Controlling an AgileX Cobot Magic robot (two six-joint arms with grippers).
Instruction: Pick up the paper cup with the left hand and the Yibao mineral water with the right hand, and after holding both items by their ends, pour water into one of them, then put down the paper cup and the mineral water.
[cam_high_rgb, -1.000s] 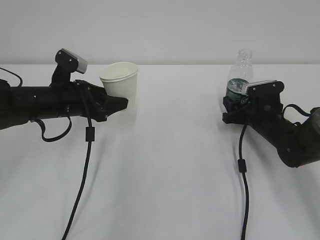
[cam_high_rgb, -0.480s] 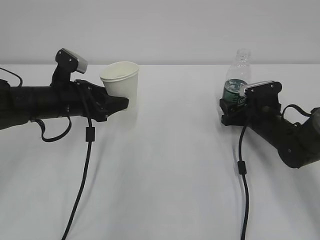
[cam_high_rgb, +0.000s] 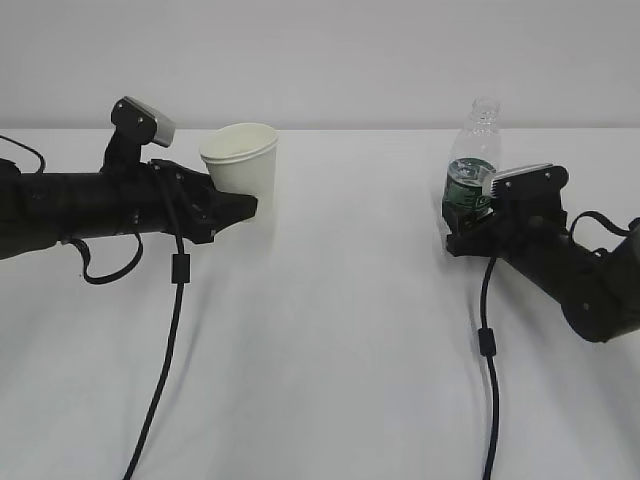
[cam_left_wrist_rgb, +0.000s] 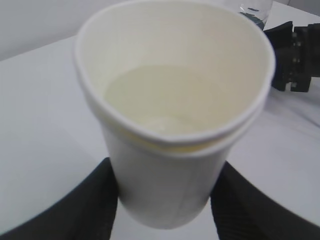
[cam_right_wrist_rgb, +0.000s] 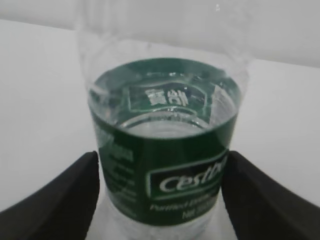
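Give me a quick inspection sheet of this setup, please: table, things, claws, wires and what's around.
Surface: white table, plain and bare in front.
Paper cup: white, upright, a little pale liquid at the bottom in the left wrist view.
Mineral water: clear bottle, green label, uncapped, upright, water up to about the label.
Clutter: nothing seen.
Left hand: fingers on either side of the cup's lower part; contact looks likely.
Right hand: fingers flank the bottle's base; whether they touch it cannot be told.
Cables: a black cable hangs from the left arm, another from the right, both trailing across the table.
Surroundings: plain pale wall.
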